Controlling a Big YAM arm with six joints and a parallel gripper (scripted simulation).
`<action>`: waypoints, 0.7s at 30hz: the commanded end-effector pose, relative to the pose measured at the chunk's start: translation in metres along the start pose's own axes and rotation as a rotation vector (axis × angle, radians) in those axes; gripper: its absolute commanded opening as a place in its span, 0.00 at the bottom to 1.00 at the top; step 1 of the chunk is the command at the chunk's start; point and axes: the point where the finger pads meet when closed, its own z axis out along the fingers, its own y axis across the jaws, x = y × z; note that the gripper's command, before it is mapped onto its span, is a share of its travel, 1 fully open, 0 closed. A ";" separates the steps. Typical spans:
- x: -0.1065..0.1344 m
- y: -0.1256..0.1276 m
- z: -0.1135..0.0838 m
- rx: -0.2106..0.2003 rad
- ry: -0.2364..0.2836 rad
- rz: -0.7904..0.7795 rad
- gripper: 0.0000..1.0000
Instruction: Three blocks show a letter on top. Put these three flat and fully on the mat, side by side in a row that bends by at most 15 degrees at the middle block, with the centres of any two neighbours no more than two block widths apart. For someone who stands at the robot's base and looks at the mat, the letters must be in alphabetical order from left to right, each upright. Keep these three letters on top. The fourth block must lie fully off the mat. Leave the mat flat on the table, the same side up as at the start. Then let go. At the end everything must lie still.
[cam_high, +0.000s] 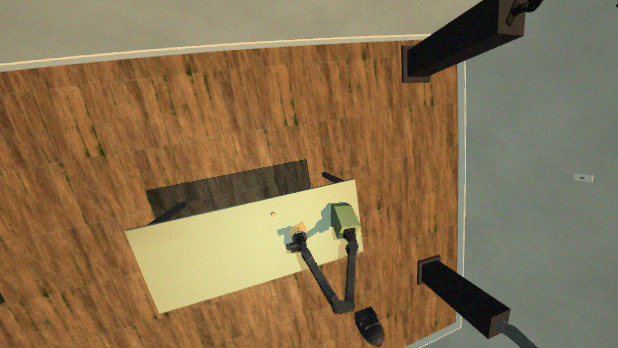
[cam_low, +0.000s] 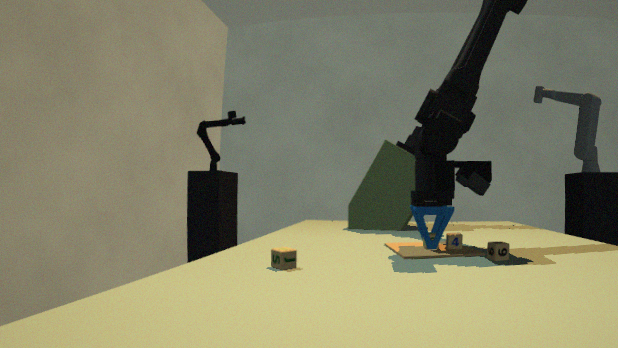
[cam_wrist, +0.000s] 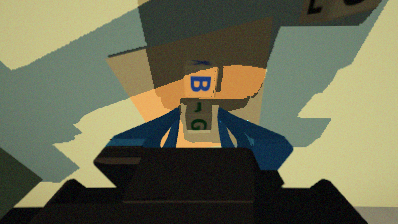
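Note:
My gripper (cam_low: 432, 244) (cam_high: 296, 240) (cam_wrist: 198, 112) points straight down onto the orange mat (cam_low: 400, 246) (cam_wrist: 150, 102) (cam_high: 300, 227), and its blue fingers stand open. In the wrist view a block face with a green G (cam_wrist: 200, 124) sits between the fingers. A face with a blue B (cam_wrist: 200, 84) lies just beyond it; I cannot tell whether they are one block or two. A block showing a blue 4 on its side (cam_low: 454, 242) stands on the mat right beside the fingers. Another block with black marks (cam_low: 498, 251) (cam_wrist: 340, 10) is at the mat's right edge. A fourth block (cam_low: 283, 259) (cam_high: 273, 214) lies alone off the mat.
A large green box (cam_low: 382, 195) (cam_high: 345, 220) stands tilted at the table's end behind the mat. The pale table (cam_low: 200, 310) (cam_high: 200, 260) stretches away to the left. Dark pedestals with other arms stand off the table.

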 end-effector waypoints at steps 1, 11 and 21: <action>-0.003 -0.013 -0.002 0.025 -0.001 -0.006 0.47; -0.003 -0.013 -0.002 0.025 -0.001 -0.006 0.47; -0.001 -0.015 -0.013 0.033 0.001 -0.005 0.47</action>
